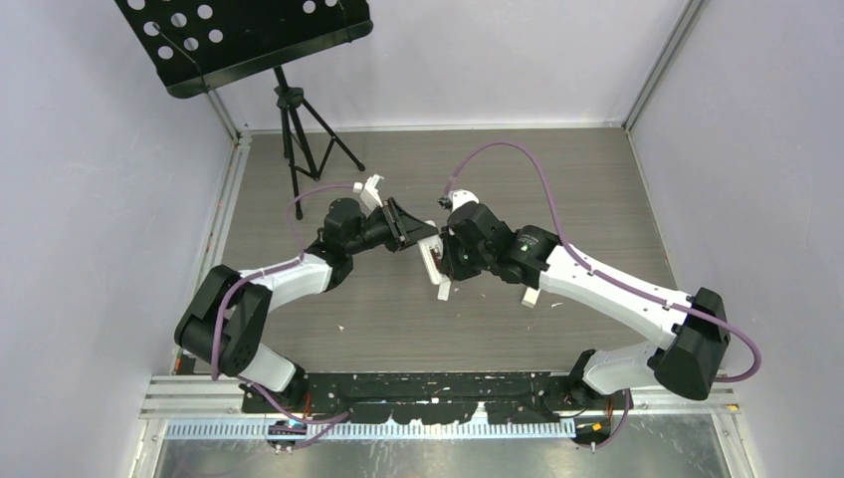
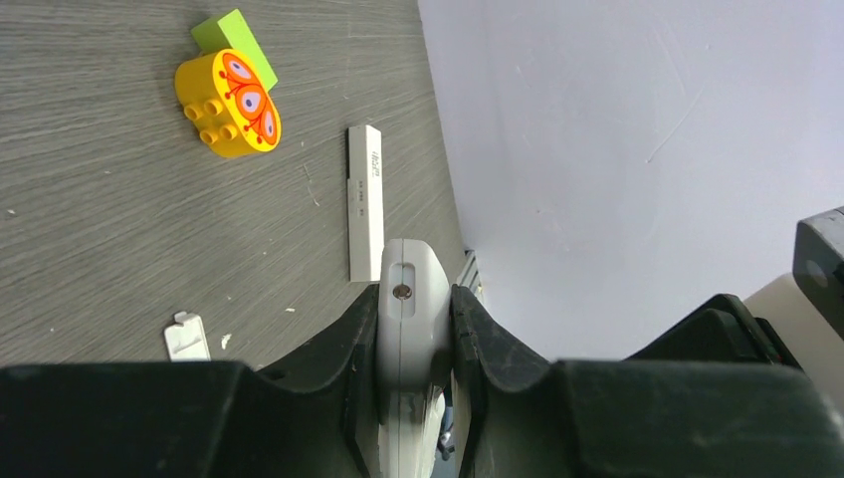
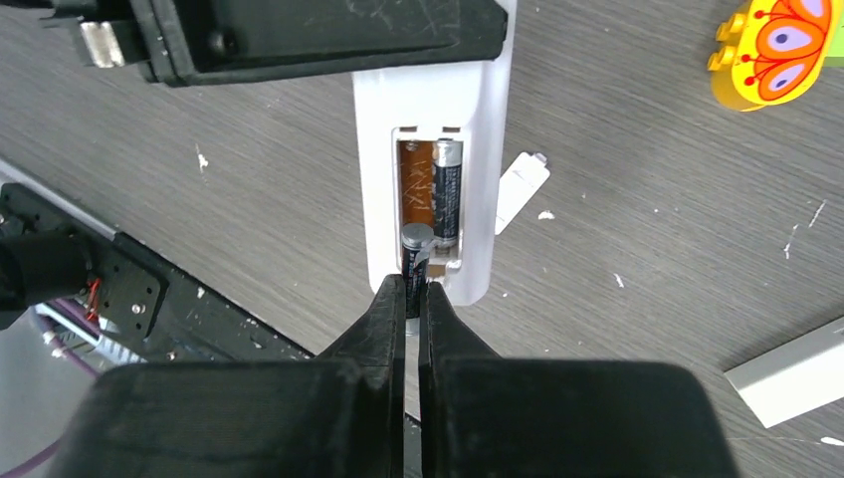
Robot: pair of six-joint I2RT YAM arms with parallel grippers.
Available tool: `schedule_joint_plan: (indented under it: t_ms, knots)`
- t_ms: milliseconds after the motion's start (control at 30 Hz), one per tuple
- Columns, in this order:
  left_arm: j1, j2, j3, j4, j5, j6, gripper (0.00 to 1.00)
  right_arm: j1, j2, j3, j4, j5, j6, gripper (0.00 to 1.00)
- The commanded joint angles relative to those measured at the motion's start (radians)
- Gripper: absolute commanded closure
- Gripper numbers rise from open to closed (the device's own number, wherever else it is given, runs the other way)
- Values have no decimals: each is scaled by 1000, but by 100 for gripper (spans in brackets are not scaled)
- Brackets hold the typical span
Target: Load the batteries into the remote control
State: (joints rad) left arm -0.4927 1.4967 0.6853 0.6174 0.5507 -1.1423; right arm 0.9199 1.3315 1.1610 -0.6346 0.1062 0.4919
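Observation:
My left gripper (image 2: 413, 299) is shut on one end of a white remote control (image 2: 408, 289) and holds it above the table. In the right wrist view the remote (image 3: 383, 179) lies with its battery bay open. One dark battery (image 3: 447, 189) sits in the bay's right slot. My right gripper (image 3: 413, 289) is shut on a second battery (image 3: 416, 261), whose tip is at the near end of the orange left slot. In the top view the two grippers, left (image 1: 408, 229) and right (image 1: 438, 261), meet at the table's middle.
On the table lie a small white battery cover (image 3: 521, 189), an orange-yellow toy (image 2: 229, 100) against a lime-green block (image 2: 234, 40), and a slim white box (image 2: 365, 199). A black music stand (image 1: 289, 110) stands at the back left. Walls enclose three sides.

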Motion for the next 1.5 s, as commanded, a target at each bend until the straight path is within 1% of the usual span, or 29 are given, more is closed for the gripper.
schedule_joint_plan:
  t_ms: [0, 333, 400, 533, 767, 867, 967, 1067, 1167, 1267, 1467]
  knots:
    - [-3, -6, 0, 90, 32, -24, 100, 8, 8, 31, 54, 72, -13, 100]
    - [-3, 25, -9, 173, 65, -83, 100, 10, 37, 38, 88, 32, -40, 99]
    - [-3, 25, -9, 178, 67, -89, 100, 10, 43, 41, 84, 37, -42, 95]
    - [-2, 20, -9, 179, 73, -102, 100, 10, 47, 45, 73, 24, -45, 83]
    - [-3, 20, -5, 181, 83, -131, 100, 10, 27, 42, 78, 18, -35, 77]
    - [-3, 23, -4, 182, 86, -141, 100, 10, 9, 37, 93, 21, -28, 72]
    - [-3, 26, -6, 190, 86, -157, 100, 10, -14, 35, 99, 39, -13, 66]
    - [-3, 30, -7, 211, 86, -192, 100, 9, -48, 26, 122, 61, 25, 62]
    - [-3, 38, -17, 267, 78, -252, 100, 7, -101, 10, 162, 91, 69, 59]
    - [-3, 43, -25, 325, 67, -319, 100, 7, -158, -4, 183, 166, 116, 55]
    - [-3, 22, -33, 414, 25, -433, 100, 7, -264, -23, 199, 302, 204, 54]
